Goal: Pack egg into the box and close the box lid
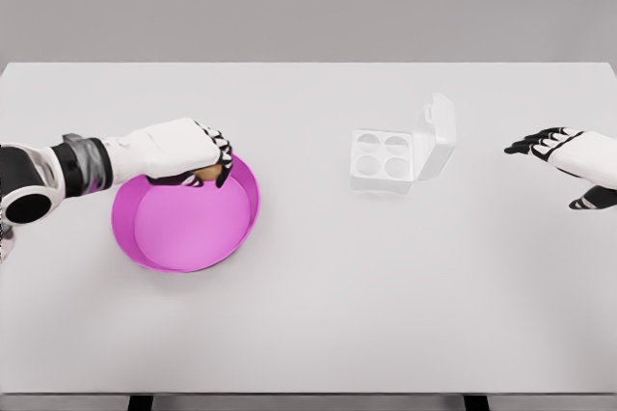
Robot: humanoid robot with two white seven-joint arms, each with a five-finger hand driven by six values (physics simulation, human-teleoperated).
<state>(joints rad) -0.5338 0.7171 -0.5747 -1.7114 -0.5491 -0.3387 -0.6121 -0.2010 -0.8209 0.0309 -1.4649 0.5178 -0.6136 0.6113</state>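
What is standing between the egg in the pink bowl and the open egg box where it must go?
Nothing visible. The left robot hand is curled over the egg at the far rim of the pink bowl. The table between the bowl and the egg box is bare, the box lid stands open, and its four cups look empty.

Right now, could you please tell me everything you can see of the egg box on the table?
The egg box is small, white and slightly translucent, plastic by its look. Its tray shows four round cups in two rows, all empty. The hinged lid stands open on its right side, tilted upward and away. It rests on the white table, right of centre, apart from the pink bowl; neither hand touches it.
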